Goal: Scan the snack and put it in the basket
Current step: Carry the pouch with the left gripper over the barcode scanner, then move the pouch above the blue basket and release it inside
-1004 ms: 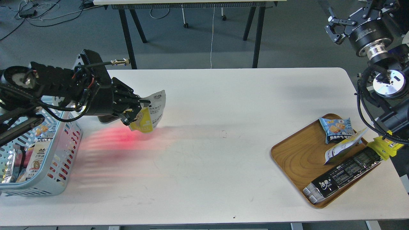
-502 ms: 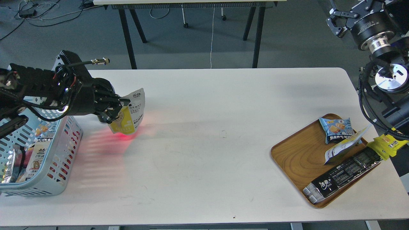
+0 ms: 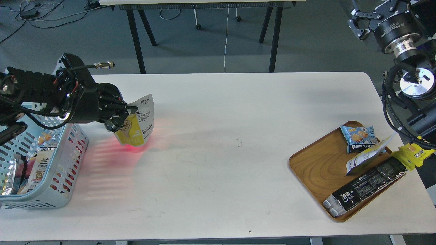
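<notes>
I am pinching the yellow snack pouch [image 3: 138,124] in my left claw [image 3: 125,117], hanging it above the desk [image 3: 221,136] just right of the light-blue basket [image 3: 64,177], red scanner light glowing beneath it. To finish well, I should be lifting it clear over the near rim, then letting go low inside. My right claw [image 3: 361,23] is raised far right; it is wide open and empty.

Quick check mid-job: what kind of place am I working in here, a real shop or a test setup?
Most likely a lab mock-up of a checkout, not a real shop. Loose cables lie on a bare grey floor behind a plain white table, and the goods are just a few snacks on a wooden tray and in a basket.
</notes>
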You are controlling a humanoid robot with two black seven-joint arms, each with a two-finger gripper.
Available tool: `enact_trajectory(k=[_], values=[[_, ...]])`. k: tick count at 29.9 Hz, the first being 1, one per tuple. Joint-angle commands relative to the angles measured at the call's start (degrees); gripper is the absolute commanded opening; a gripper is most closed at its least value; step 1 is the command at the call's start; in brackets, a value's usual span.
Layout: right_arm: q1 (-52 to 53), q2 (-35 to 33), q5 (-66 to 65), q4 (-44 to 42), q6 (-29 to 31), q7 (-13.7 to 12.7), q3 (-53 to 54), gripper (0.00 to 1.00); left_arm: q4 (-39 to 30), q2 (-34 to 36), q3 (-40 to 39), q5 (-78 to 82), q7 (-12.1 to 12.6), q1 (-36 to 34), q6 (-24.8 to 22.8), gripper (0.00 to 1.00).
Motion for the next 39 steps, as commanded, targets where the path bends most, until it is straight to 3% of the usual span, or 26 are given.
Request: enact_trajectory(k=[1,12,18,23,32,39], values=[[-0.01,-0.09,0.0,0.05,0.01,0.0,-0.08,0.99,-0.24,0.34,-0.12,0.0,0.0,-0.25,0.0,0.0],[-0.01,-0.18,-0.08,0.05,0.01,0.0,-0.08,0.99,-1.47,1.49,-0.65,0.0,-0.53,-0.6,0.09,0.0],[0.08,-0.18,-0.08,0.05,0.01,0.0,-0.17,0.99,-9.02,6.4,-4.08,0.0,-0.53,-0.16,0.0,0.0],[0.25,-0.18,-0.08,-0.04,0.09,0.0,-0.17,0.99,-10.88,11.59,-7.32,-1.59,-0.88,-0.25,0.09,0.0],[0.78,-0.44,-0.17,-0.04,0.36,-0.09,-0.35,0.99,-10.0,23.01,-10.05,-8.44,-1.63,-0.25,1.66,0.0],[0.7,-2.2,-0.17,0.13,0.45,-0.17,-0.43,0.99,-3.5,29.35,-7.51,-11.35,-1.63,-0.07,3.43,0.0]])
